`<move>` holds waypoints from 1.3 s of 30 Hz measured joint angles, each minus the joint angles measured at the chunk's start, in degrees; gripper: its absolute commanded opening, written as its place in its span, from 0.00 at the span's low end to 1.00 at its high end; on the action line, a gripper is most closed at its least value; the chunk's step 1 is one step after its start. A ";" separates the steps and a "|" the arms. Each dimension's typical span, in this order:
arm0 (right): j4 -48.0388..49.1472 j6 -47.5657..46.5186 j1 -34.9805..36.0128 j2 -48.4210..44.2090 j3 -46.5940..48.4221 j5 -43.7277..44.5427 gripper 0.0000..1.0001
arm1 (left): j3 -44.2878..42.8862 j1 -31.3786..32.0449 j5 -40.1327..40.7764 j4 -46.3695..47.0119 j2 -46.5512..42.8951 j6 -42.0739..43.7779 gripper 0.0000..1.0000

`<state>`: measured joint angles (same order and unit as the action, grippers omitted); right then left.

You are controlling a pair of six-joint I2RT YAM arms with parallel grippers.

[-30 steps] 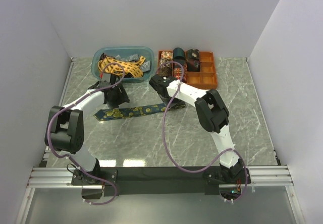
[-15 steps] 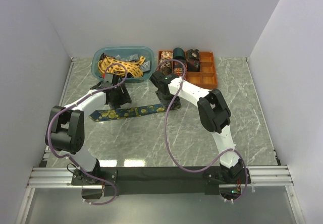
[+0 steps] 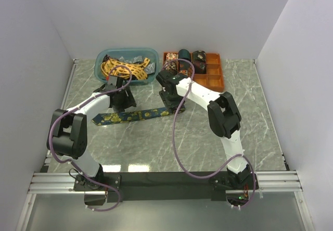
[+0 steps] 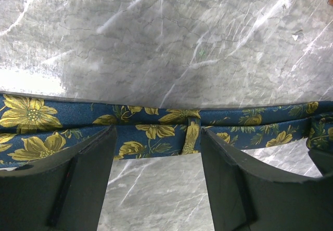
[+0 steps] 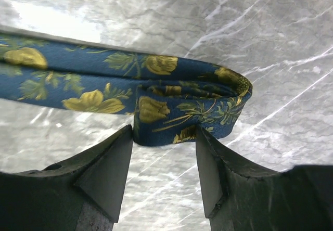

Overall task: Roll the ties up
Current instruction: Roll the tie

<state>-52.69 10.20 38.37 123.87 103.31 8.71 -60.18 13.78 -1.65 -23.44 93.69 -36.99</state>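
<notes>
Table (image 3: 218,137): grey marbled top, walled in white on three sides, with both arms bolted at the near edge.
Teal bin (image 3: 125,50): at the far edge, left of the middle. A tangle of yellow ties (image 3: 122,67) with a dark lattice lies inside, along with some darker cloth I can't make out.
Left gripper (image 3: 123,105): reaches out from the near-left corner and hangs over the table just in front of the bin. Its fingers (image 4: 83,179) are spread wide with nothing pinched between them.
Blue tie (image 3: 132,115): dark blue with yellow flowers, lying flat on the table around the middle. It runs from its broad pointed end on the left to a narrower end on the right, and slants slightly towards the far edge as it goes right. In the left wrist view the cloth crosses just past the two fingertips, and a small loop band shows on it.
Tie's right end: doubled back on itself into a short flat fold.
Right gripper (image 3: 169,105): sits right over that folded end. Its fingers (image 5: 104,174) stand apart with the fold at the mouth of the gap. I can't tell whether either pad touches the cloth.
Orange tray (image 3: 221,80): at the far edge, just right of the bin and divided into compartments. Rolled ties (image 3: 184,54) fill its far and left compartments.
</notes>
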 measured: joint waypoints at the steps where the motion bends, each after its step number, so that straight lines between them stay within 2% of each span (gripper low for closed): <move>1: 0.04 0.26 -0.04 -0.33 0.00 -0.46 0.59 | 0.00 0.04 0.00 0.00 0.00 0.04 0.72; 10: 2.67 1.95 -2.05 -1.20 -0.74 -5.35 0.54 | -0.04 0.44 -0.02 0.00 0.00 0.63 0.72; 17: 8.00 3.23 -4.15 -1.42 -5.90 -11.21 0.52 | -0.07 1.95 -0.61 0.35 0.00 1.92 0.74; 20: 9.75 3.67 -5.11 -2.36 -7.50 -13.38 0.52 | -0.26 2.82 -1.27 0.92 0.00 2.73 0.78; 21: 10.19 3.85 -5.33 -2.71 -8.00 -14.03 0.52 | -0.28 3.13 -1.70 1.57 -0.09 3.04 0.88; 24: 11.28 4.04 -5.62 -3.48 -9.18 -15.19 0.52 | -0.72 4.09 -2.69 3.19 -0.35 4.61 0.92; 39: 13.88 5.40 -6.19 -12.28 -12.79 -15.37 0.52 | -7.34 7.19 -5.18 9.68 -1.22 13.94 0.90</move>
<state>-38.81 15.59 32.18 111.59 90.52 -6.66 -67.53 20.97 -6.83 -13.76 92.47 -23.05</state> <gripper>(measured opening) 0.522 0.895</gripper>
